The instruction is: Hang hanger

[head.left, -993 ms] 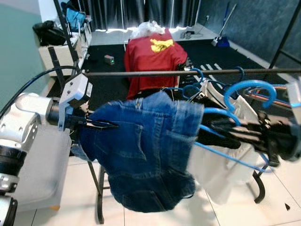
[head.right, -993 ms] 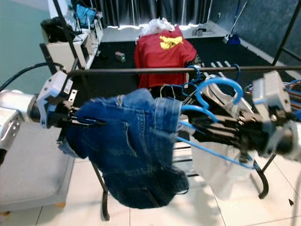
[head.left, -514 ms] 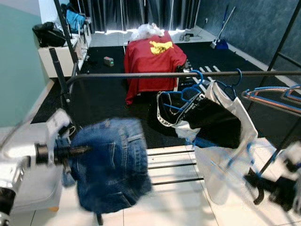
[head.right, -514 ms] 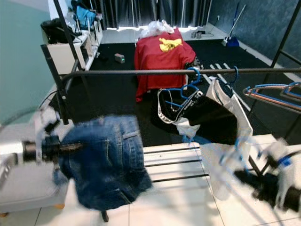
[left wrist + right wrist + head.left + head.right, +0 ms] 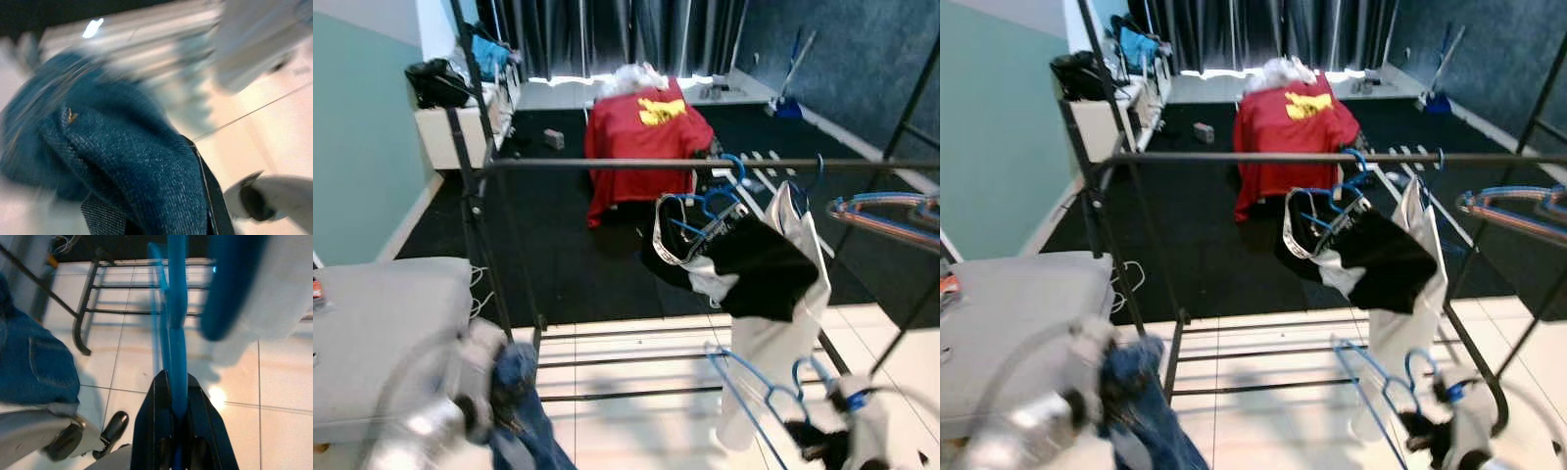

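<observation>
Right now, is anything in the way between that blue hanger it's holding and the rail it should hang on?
Nothing solid blocks it. The right gripper holds the blue hanger low, near the floor, well below the black rail. The black-and-white garment hangs on the rail straight above; the stretch further left is bare.

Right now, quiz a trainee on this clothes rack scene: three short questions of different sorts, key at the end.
1. True or false: the blue hanger is clamped in the right hand.
2. What garment sits by the left hand?
A) red shirt
B) blue jeans
C) white towel
3. Fill in: the black and white garment hangs from the ____.

Key: 1 true; 2 B; 3 rack's top bar.
</observation>
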`<state>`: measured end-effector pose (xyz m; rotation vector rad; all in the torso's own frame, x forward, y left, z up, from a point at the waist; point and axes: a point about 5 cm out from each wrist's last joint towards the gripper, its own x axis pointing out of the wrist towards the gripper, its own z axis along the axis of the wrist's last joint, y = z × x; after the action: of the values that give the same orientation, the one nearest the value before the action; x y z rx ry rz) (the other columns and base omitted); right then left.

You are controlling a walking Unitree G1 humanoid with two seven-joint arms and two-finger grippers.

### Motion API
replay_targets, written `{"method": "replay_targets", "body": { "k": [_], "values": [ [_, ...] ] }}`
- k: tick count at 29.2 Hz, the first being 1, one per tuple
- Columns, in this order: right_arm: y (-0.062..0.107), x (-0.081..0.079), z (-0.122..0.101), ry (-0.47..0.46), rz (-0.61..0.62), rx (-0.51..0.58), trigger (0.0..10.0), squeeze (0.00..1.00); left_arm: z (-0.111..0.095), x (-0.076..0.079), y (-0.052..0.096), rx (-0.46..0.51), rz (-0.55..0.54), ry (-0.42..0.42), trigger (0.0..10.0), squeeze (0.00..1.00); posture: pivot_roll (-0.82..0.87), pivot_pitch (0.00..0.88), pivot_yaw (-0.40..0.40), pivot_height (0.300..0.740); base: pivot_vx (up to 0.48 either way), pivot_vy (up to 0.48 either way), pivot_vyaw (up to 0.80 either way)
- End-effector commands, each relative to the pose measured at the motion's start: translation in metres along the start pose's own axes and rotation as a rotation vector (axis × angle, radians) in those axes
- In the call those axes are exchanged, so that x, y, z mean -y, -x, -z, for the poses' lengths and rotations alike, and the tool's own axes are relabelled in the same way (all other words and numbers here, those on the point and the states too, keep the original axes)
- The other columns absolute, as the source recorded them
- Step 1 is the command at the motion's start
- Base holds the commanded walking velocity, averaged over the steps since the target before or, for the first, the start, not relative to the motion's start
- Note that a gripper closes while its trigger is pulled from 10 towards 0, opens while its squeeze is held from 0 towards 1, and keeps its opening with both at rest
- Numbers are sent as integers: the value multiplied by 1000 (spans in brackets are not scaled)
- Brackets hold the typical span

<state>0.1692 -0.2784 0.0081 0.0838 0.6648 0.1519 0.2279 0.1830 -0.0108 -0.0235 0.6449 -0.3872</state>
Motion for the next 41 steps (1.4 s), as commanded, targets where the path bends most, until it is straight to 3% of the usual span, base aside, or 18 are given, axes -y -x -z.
{"method": "replay_targets", "body": {
  "k": [1, 2, 5, 7, 11, 13, 14, 15, 29, 36, 41],
  "values": [
    [-1, 4, 12, -14, 74, -6, 10000, 0, 13, -7, 3, -50, -140, -8, 10000, 0, 184, 0, -6, 740, 0, 0, 794],
    [-1, 4, 12, -14, 74, -6, 10000, 0, 13, -7, 3, -50, -140, -8, 10000, 0, 184, 0, -6, 740, 0, 0, 794],
    [0, 7, 30, -161, 164, 45, 10000, 0, 38, 1, 9, -55, -245, 77, 10000, 0, 194, 0, -8, 740, 0, 0, 779],
    [0, 7, 31, -185, 171, 57, 10000, 0, 40, 4, 10, -47, -256, 96, 10000, 0, 194, 0, -8, 740, 0, 0, 775],
    [-2, 7, 30, -250, 166, 98, 10000, 0, 35, 6, 12, 52, -267, 171, 10000, 0, 218, 0, -13, 740, 0, 0, 775],
    [-5, 5, 29, -317, 151, 137, 10000, 0, 33, 9, 13, 142, -204, 255, 10000, 0, 239, 0, -22, 740, 0, 0, 775],
    [-5, 5, 29, -317, 151, 137, 10000, 0, 33, 9, 13, 142, -204, 255, 10000, 0, 239, 0, -22, 740, 0, 0, 775],
    [-6, 4, 26, -292, 134, 140, 10000, 0, 30, 9, 14, 195, -175, 313, 10000, 0, 243, 0, -28, 740, 0, 0, 775],
    [-8, 3, 17, -257, 111, 168, 10000, 0, 18, 9, 4, 196, -142, 303, 10000, 0, 226, 0, -27, 740, 0, 0, 775],
    [-12, 17, 24, -266, 135, 157, 10000, 0, 7, 1, 1, 218, -136, 287, 10000, 0, 203, 0, 3, 740, 0, 0, 775],
    [-19, 16, 22, -267, 148, 164, 10000, 0, 1, -9, 0, 217, -144, 286, 10000, 0, 164, 0, 54, 740, 0, 0, 775]
  ]
}}
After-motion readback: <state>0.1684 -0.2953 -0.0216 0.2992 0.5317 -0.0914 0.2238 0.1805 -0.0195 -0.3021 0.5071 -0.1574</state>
